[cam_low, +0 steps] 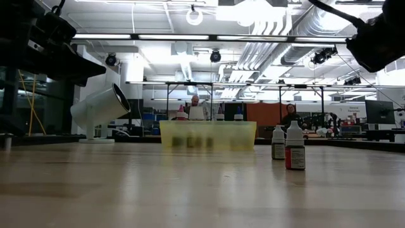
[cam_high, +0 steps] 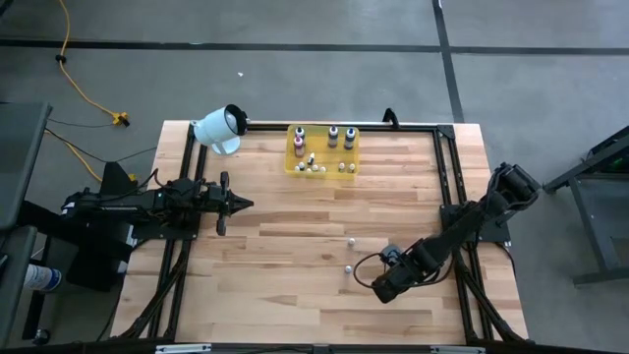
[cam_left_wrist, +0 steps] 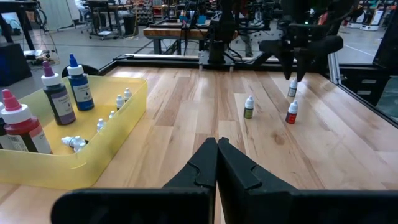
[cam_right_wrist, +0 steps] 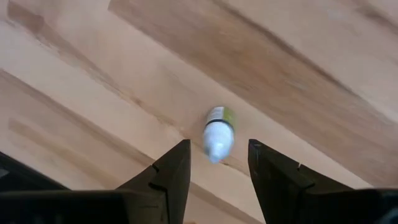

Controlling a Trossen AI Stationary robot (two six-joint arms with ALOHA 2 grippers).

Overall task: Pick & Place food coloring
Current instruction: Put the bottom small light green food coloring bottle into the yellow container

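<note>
Three small white dropper bottles of food coloring stand upright on the wooden table. One has a greenish label (cam_left_wrist: 249, 107), one a red label (cam_left_wrist: 292, 112), and the third (cam_right_wrist: 217, 134), white-capped with a green label, stands farther right. My right gripper (cam_right_wrist: 217, 144) points down just above this third bottle, open, one finger on either side of it, not touching. The translucent yellow tray (cam_high: 291, 167) at the far side holds several more bottles, among them taller red (cam_left_wrist: 18, 127), purple (cam_left_wrist: 57, 99) and blue (cam_left_wrist: 79, 87) ones. My left gripper (cam_left_wrist: 217, 142) waits shut at the table's left.
A big white cylinder (cam_high: 221, 128) lies at the far left corner beside the tray. Black frame rails (cam_high: 447, 177) run along the table's far and side edges. Bare wood lies between the tray and the loose bottles. People sit in the room beyond (cam_low: 291, 117).
</note>
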